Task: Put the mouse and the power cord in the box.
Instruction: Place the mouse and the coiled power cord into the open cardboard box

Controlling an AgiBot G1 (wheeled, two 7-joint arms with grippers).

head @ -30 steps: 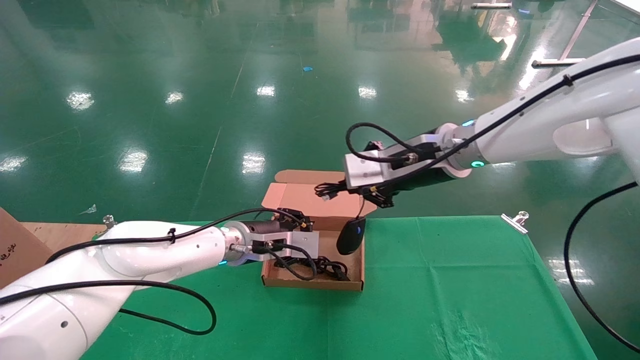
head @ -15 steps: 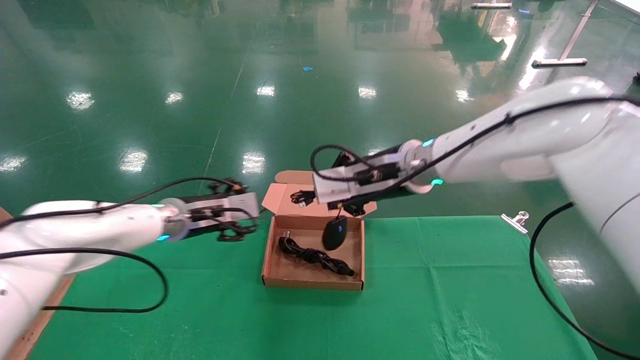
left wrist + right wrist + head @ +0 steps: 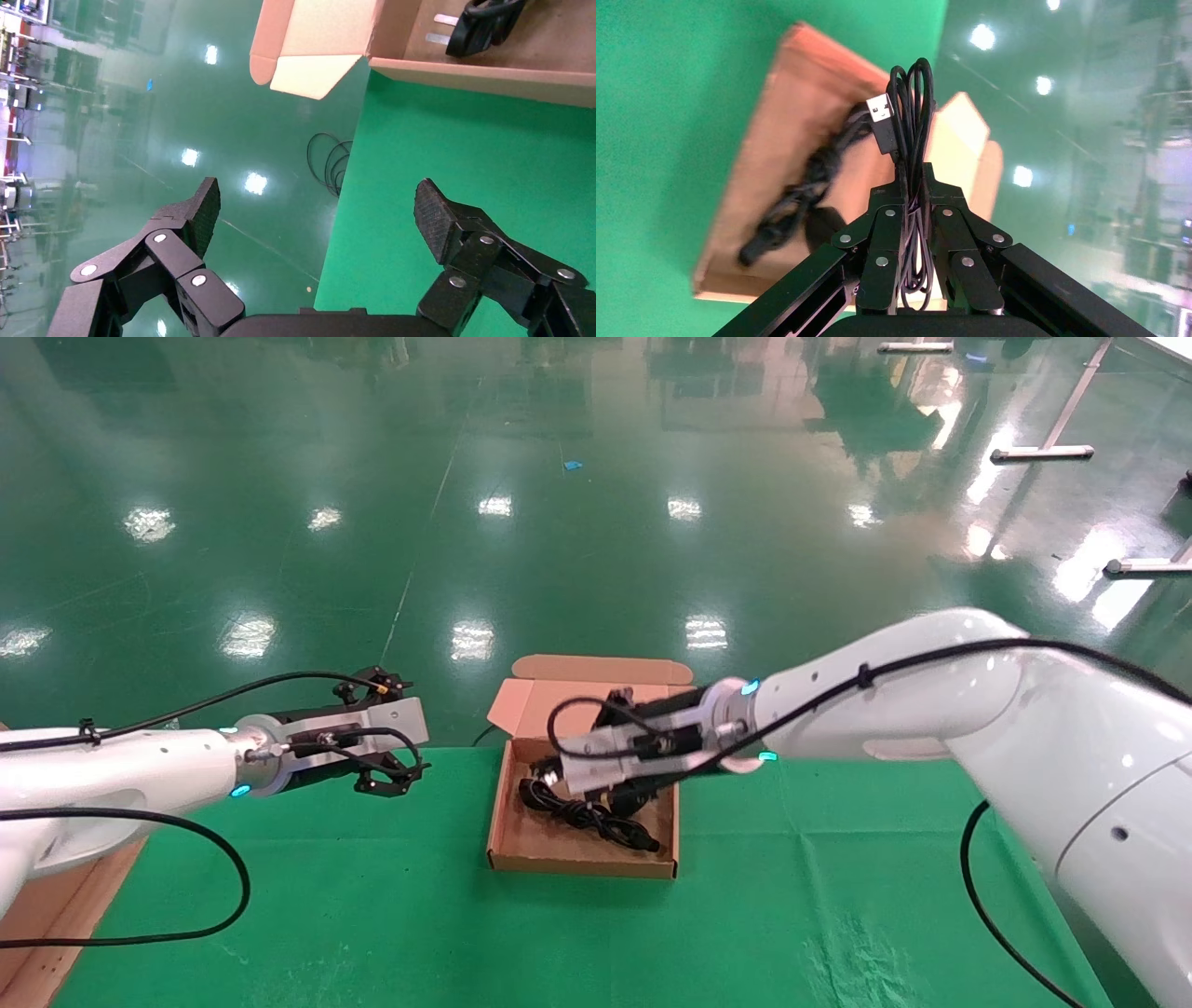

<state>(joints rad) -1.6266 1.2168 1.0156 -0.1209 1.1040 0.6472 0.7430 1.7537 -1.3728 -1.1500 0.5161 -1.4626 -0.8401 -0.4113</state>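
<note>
Right gripper (image 3: 910, 184), clamped on the mouse's coiled cable (image 3: 910, 105), hangs over the box (image 3: 579, 859) holding the power cord (image 3: 582, 816); left gripper (image 3: 316, 210), fingers spread, waits beside the box.

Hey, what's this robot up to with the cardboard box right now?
It's packing the box on the green table. The power cord already lies inside. The right gripper is low over the box, shut on the mouse's bundled thin cable, USB plug sticking out; the mouse itself is mostly hidden beneath that arm. The left gripper hangs open and empty off to the box's left side, at the table's far edge.
</note>
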